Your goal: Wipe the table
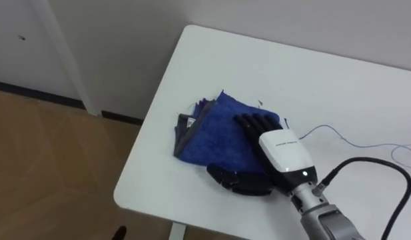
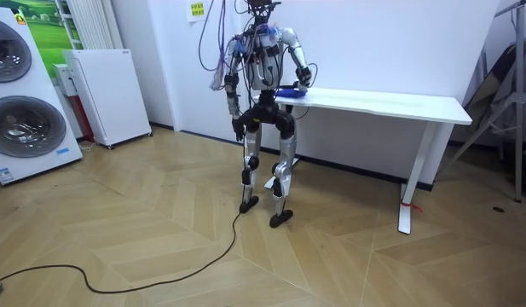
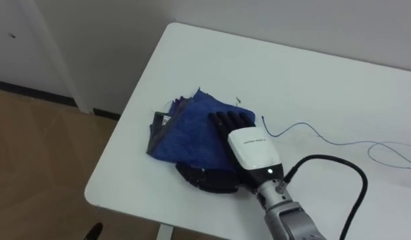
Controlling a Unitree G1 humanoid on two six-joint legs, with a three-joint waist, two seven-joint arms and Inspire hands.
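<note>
Flooring (image 2: pixel 160 247) of pale wood in a zigzag pattern spreads through the room. The long white surface (image 1: pixel 312 87) stands on it against the wall. The robot stands upright at the end of that surface on the room view's left. Farther to the room view's left stand a washing machine (image 2: pixel 20 102) and a low white cabinet (image 2: pixel 105 94).

The blue cloth (image 1: pixel 215 133) lies on the surface near its left front corner, rumpled. A grey layer shows along the cloth's left edge, just inside the edge of the surface.

The right hand (image 1: pixel 282 150) comes in from the lower right and rests palm down on the right part of the cloth. It is open: the fingers (image 1: pixel 258 123) lie straight and flat across the blue fabric, and the thumb sticks out sideways along the cloth's near edge.

The left hand (image 2: pixel 238 130) hangs beside the robot's hip, well apart from the surface, and I cannot tell how its fingers are set.

A thin blue thread (image 1: pixel 325 127) curls over the bare white top just to the right of the right hand.
</note>
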